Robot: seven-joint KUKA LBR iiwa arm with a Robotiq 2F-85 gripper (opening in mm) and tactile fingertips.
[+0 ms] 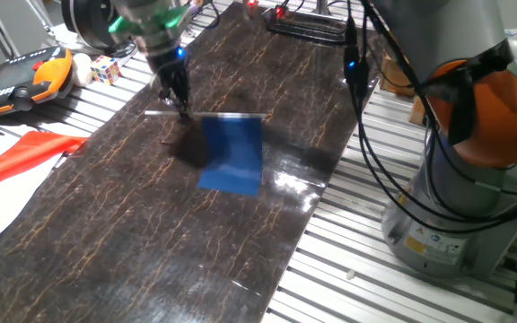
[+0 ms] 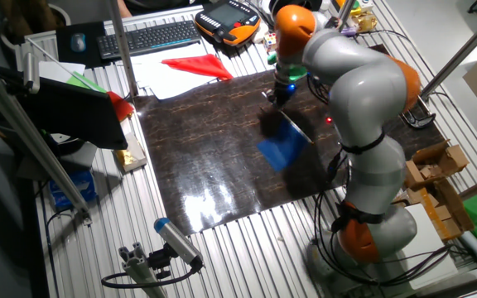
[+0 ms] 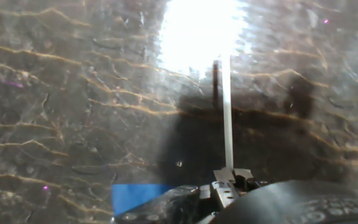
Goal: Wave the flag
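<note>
The flag is a blue sheet [image 1: 232, 154] on a thin silver stick [image 1: 245, 116]. The stick lies level above the dark marbled mat [image 1: 133, 242] and the sheet hangs from it, slightly blurred. My gripper [image 1: 183, 109] is shut on the stick near its left end. In the other fixed view the blue sheet [image 2: 281, 149] hangs just below the gripper [image 2: 278, 98]. The hand view shows the stick [image 3: 227, 118] running away from the fingertips [image 3: 227, 179], with a corner of the sheet [image 3: 135, 196] at the bottom edge.
A red and white sheet [image 1: 21, 161] lies at the mat's left, beside a teach pendant [image 1: 25, 76] and a colour cube [image 1: 106, 69]. A keyboard [image 2: 151, 37] sits at the far side. The arm's base [image 1: 460, 215] and cables [image 1: 366, 117] stand to the right.
</note>
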